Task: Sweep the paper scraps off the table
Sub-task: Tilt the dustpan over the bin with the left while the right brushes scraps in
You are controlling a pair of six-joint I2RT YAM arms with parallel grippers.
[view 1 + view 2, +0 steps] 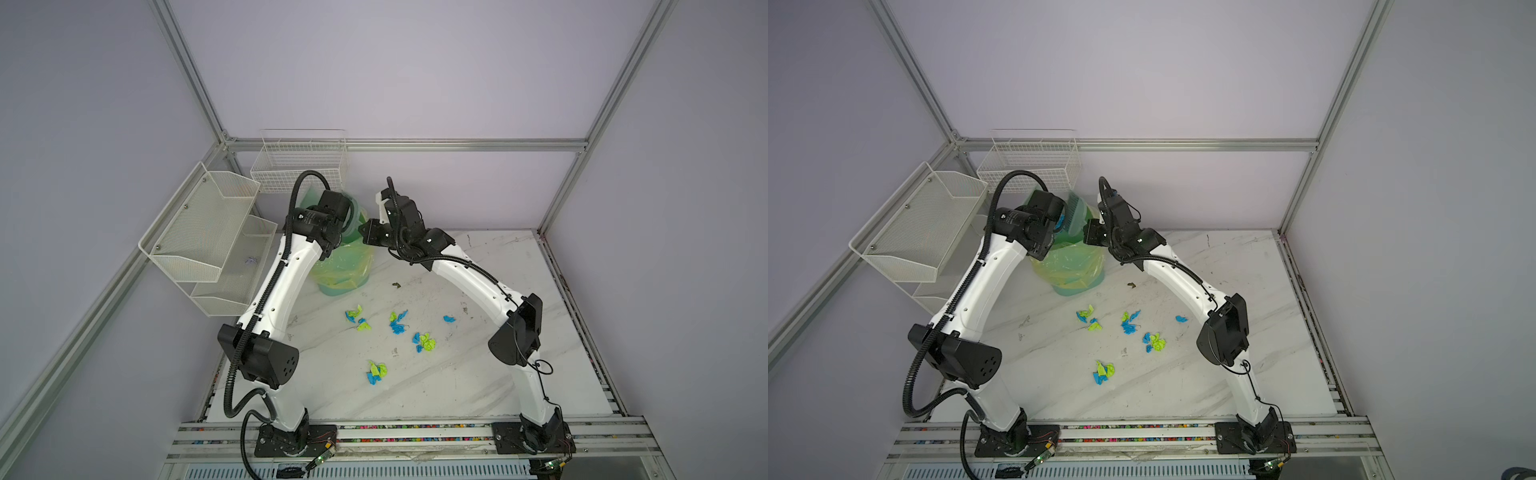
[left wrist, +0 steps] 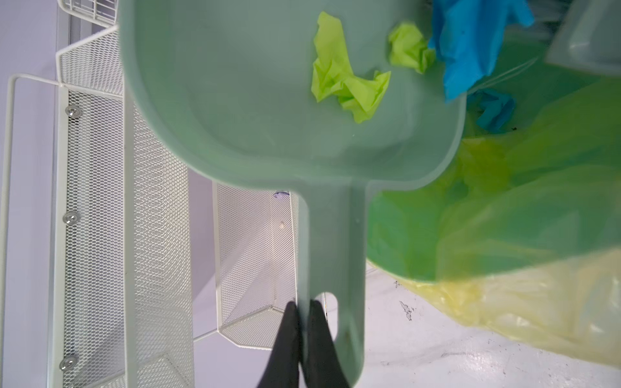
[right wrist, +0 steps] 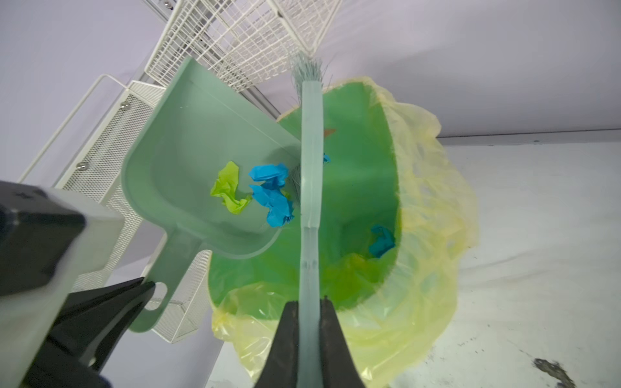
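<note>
Mint-green plastic dustpan (image 3: 188, 161) hangs tipped over the green bin (image 3: 363, 174) lined with a loose yellow bag (image 3: 433, 201). The left claw (image 2: 303, 304) pinches its handle, and the right claw (image 3: 308, 302) pinches the pale green brush (image 3: 312, 168).

Some bright blue and neon yellow-green paper scraps (image 3: 232, 189) lie in the pan at its bin-side edge, beside the bristles. One blue wad is down in the bin. Several clusters lie on the white marble-patterned worktop (image 1: 457, 386), between the arms.

A sideways flick of the bristles could throw wads past the rim, onto the worktop or into the white mesh rack (image 3: 111, 151) nearby.

The wads are crumpled, with no long axis or facing; their scatter runs across the worktop from arm to arm.
</note>
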